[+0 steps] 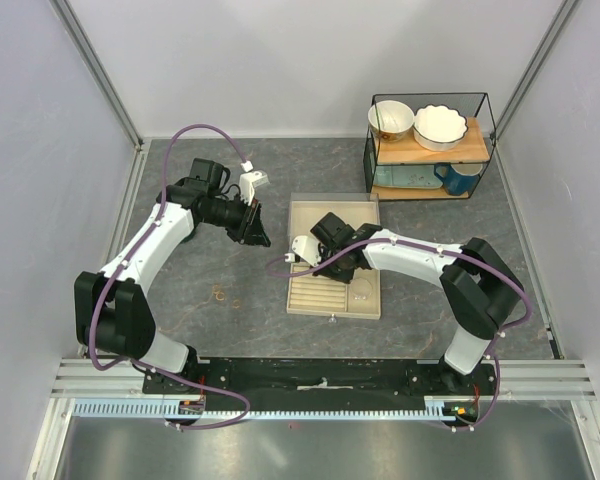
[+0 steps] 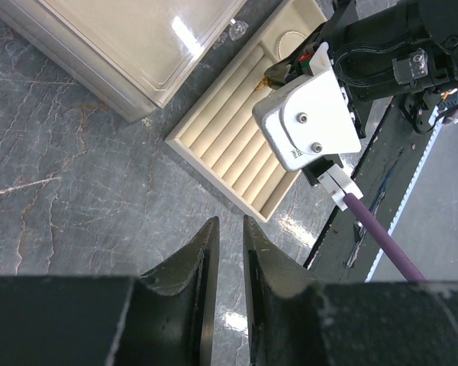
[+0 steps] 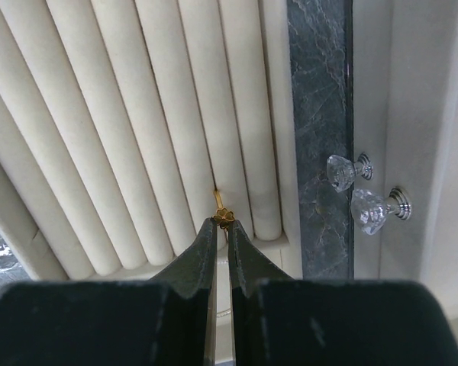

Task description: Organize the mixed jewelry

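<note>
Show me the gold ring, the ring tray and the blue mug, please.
gold ring (image 3: 224, 216): right wrist view, on its small loop.
ring tray (image 2: 233, 146): left wrist view, on a bare cream roll.
blue mug (image 1: 460, 179): top view, on its side.

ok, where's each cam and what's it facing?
Top external: above, behind the bases, looking down on the table; left arm and right arm show.
Left wrist: over the table, facing the tray; own fingers, right arm's wrist show.
Right wrist: close over the tray's rolls; own fingers pinch a gold ring.
Shared: the tray, in all three.
</note>
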`<state>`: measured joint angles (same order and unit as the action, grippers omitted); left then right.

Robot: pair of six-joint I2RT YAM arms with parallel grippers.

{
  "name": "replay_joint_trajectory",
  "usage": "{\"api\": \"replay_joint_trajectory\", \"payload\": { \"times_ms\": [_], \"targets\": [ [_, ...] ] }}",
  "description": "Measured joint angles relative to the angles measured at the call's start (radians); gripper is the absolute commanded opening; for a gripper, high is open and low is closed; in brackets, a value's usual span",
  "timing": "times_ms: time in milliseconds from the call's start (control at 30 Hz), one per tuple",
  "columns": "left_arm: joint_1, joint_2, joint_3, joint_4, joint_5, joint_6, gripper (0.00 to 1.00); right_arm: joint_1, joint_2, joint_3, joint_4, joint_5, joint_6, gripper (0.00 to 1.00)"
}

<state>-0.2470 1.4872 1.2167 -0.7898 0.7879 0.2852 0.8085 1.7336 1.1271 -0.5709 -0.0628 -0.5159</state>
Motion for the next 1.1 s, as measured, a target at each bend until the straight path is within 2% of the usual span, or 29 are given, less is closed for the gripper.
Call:
{"api": "replay_joint_trajectory", "payload": {
  "times_ms": [1100],
  "targets": [
    [0.003,-0.045,-0.065,0.015,-0.045,0.009,0.25,0.008,-0.002,-0.037,0.068,0.009,0.026,0.01]
  ]
}}
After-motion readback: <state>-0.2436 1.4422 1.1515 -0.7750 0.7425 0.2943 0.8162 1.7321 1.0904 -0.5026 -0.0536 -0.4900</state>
